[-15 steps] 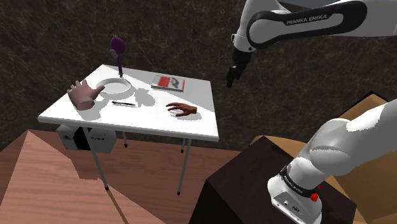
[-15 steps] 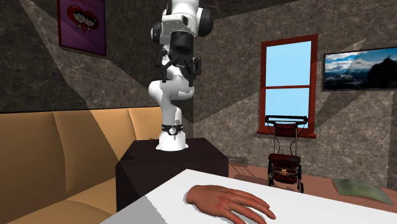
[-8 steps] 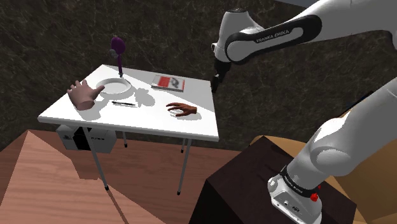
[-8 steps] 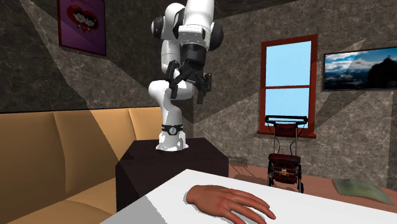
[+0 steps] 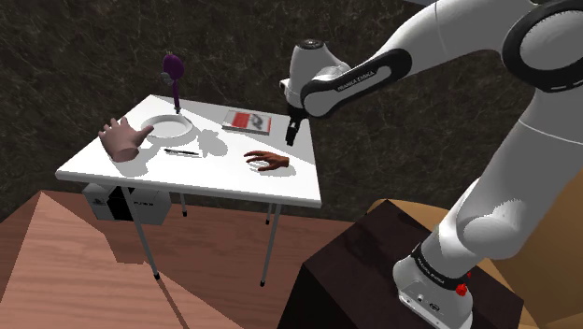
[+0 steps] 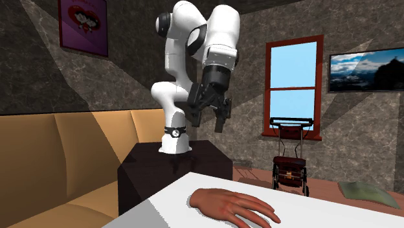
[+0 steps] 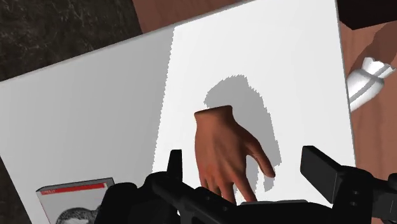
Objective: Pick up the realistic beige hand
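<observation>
Two model hands lie on the white table [image 5: 215, 174]. A reddish-brown hand [image 5: 268, 161] lies flat near the table's right end in the shoulder view, also seen close up [image 6: 231, 205] and below the fingers [image 7: 222, 149]. A larger pale beige-pink hand [image 5: 121, 138] sits at the table's left end. My gripper [image 5: 291, 132] hangs in the air above and just behind the brown hand, open with nothing between its fingers [image 6: 208, 117] [image 7: 245, 160].
On the table are also a white ring-shaped dish [image 5: 171, 125], a purple object on a stem [image 5: 172, 68], a pen [image 5: 180, 151] and a red-and-white box [image 5: 247, 121] [image 7: 73, 200]. A grey case [image 5: 126, 204] stands under the table. The dark stand [image 5: 374, 280] is beside a tan sofa [image 6: 65, 155].
The arm has swung toward the table. The gripper moved left and down in the shoulder view, from off the table's edge to above the brown hand. It stays open.
</observation>
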`<state>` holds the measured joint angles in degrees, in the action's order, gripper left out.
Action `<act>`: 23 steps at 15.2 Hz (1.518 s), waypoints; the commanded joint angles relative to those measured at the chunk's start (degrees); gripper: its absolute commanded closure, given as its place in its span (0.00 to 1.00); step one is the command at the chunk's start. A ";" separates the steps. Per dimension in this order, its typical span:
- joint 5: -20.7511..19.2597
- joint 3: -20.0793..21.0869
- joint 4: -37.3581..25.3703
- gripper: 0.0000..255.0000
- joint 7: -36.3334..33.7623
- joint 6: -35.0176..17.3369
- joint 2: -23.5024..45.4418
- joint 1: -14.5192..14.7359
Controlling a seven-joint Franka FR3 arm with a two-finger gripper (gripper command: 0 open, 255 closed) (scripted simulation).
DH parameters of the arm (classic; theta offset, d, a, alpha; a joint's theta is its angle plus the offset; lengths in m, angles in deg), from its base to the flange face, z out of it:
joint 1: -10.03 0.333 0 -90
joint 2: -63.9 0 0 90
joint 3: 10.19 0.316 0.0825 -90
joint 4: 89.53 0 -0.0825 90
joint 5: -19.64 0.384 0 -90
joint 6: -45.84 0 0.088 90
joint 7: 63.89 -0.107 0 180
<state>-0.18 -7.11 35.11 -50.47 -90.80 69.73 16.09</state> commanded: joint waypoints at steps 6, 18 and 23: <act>-8.71 0.02 -9.89 0.00 -0.41 -5.76 14.13 2.78; -15.97 -2.13 -18.67 0.00 -2.61 -11.50 27.77 6.22; -16.05 -2.19 -18.93 1.00 -2.78 -11.62 28.17 6.33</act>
<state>-16.23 -9.31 16.19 -53.22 -102.41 97.86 22.40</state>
